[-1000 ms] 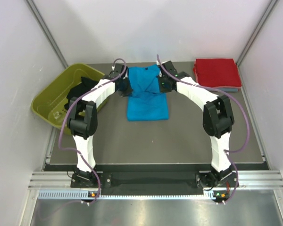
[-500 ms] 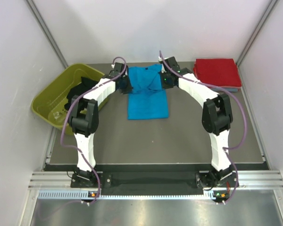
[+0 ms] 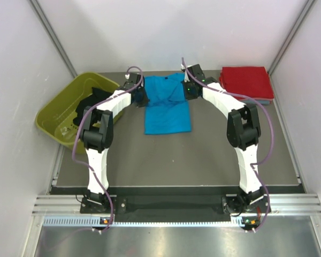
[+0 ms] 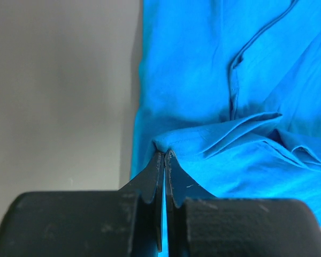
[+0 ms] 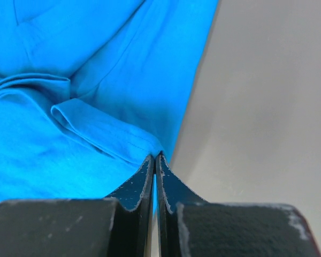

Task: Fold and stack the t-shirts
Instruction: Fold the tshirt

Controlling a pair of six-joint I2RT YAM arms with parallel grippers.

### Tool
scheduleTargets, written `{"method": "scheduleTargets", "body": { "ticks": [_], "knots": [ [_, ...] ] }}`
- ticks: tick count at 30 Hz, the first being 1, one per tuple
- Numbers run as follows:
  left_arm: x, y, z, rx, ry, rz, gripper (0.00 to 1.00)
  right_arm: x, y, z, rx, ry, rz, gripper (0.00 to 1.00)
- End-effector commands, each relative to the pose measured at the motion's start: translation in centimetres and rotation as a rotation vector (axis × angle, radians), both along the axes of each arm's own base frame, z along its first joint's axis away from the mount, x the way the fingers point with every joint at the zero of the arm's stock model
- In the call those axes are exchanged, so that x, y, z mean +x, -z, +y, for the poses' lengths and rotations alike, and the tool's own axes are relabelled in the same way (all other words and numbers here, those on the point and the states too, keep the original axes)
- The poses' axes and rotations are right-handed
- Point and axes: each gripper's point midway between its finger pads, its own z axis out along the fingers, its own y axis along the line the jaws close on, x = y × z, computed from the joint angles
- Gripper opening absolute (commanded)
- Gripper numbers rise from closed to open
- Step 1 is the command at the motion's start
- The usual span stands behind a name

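Note:
The turquoise-blue t-shirt (image 3: 167, 104) lies as a long strip in the middle of the table, its middle lifted in a crosswise fold. My left gripper (image 3: 143, 97) is shut on the shirt's left edge (image 4: 203, 139). My right gripper (image 3: 188, 92) is shut on its right edge (image 5: 96, 128). The red t-shirt (image 3: 246, 81) lies folded at the far right on top of the grey-blue t-shirt (image 3: 259, 100). The black t-shirt (image 3: 91, 101) lies in the tub.
An olive-green plastic tub (image 3: 56, 115) stands at the far left, partly off the dark table mat (image 3: 176, 155). White walls close in both sides and the back.
Both grippers have carried the shirt's pinched edges a little toward the far side, so the fold has moved back and the cloth strip lies flatter.

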Motion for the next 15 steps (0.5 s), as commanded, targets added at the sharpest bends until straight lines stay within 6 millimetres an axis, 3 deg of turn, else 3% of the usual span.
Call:
{"method": "scheduleTargets", "body": {
  "ticks": [1,8,15],
  "knots": [
    [2.6,-2.9,0.1,-0.01,-0.012,-0.118,0.0,2.3,-3.0,0.3,0.04,-0.002,-0.103,0.0],
    [2.8,-2.4,1.3,0.041,-0.064,-0.113,0.02,2.9,-1.6,0.6,0.036,-0.015,-0.094,0.01],
    [2.8,-2.9,0.9,0.043,-0.035,-0.098,0.29,3.7,-1.2,0.1,0.024,0.0,-0.093,0.2]
  ]
}}
